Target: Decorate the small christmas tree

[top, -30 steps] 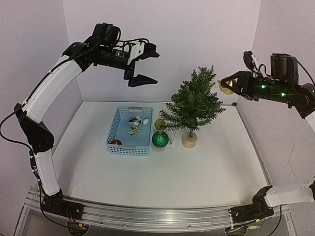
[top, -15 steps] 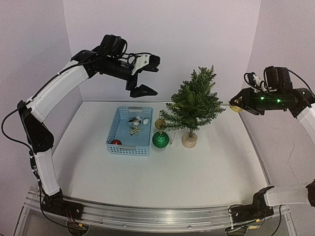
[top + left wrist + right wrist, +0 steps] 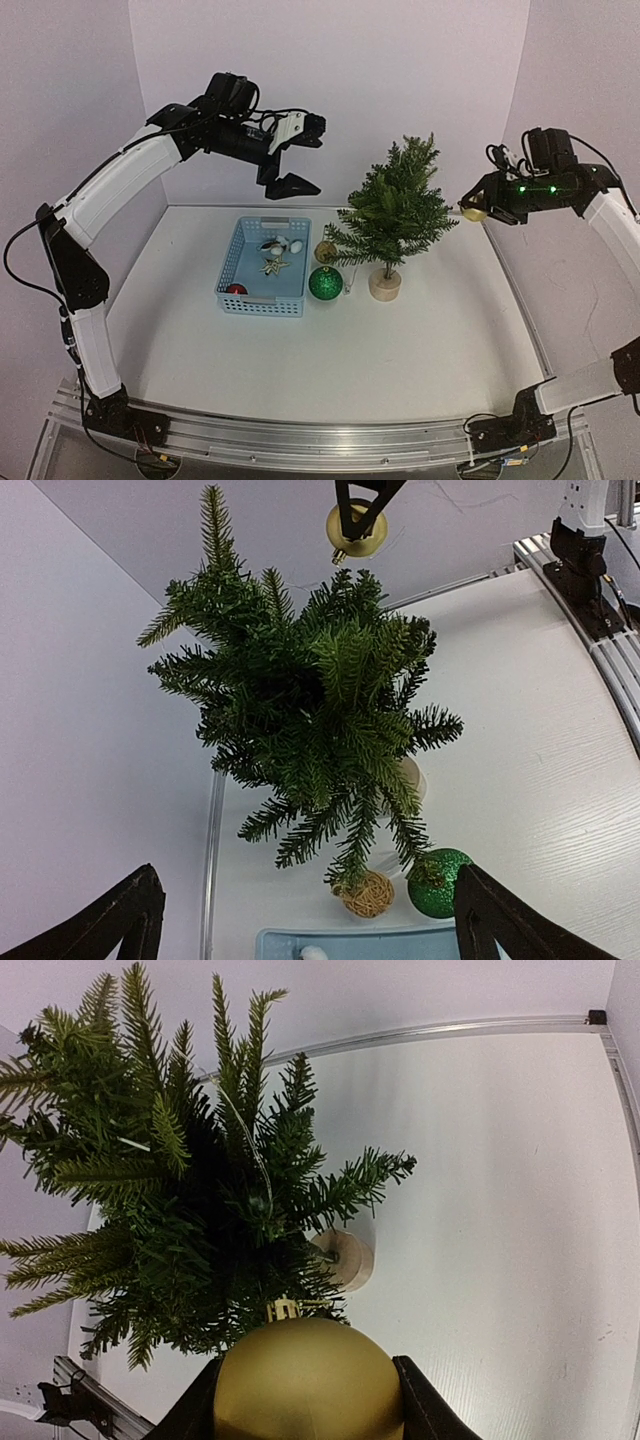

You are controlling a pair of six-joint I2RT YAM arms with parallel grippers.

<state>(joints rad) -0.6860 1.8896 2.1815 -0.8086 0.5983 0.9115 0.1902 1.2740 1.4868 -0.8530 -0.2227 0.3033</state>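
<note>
The small christmas tree (image 3: pixel 392 208) stands on its round wooden base (image 3: pixel 385 284) right of the blue basket (image 3: pixel 262 267). It fills the left wrist view (image 3: pixel 310 710) and the right wrist view (image 3: pixel 180 1190). A woven straw ball (image 3: pixel 326 251) and a green glitter ball (image 3: pixel 325 283) lie on the table at its left. My right gripper (image 3: pixel 474 210) is shut on a gold ball (image 3: pixel 308 1380), held in the air at the tree's right edge, cap towards the branches. My left gripper (image 3: pixel 290 168) is open and empty, high above the basket, left of the tree.
The basket holds a red ball (image 3: pixel 236 289), a gold star (image 3: pixel 272 265) and a couple of pale ornaments (image 3: pixel 283 244). White walls close the table at the back and sides. A metal rail (image 3: pixel 320 440) runs along the near edge.
</note>
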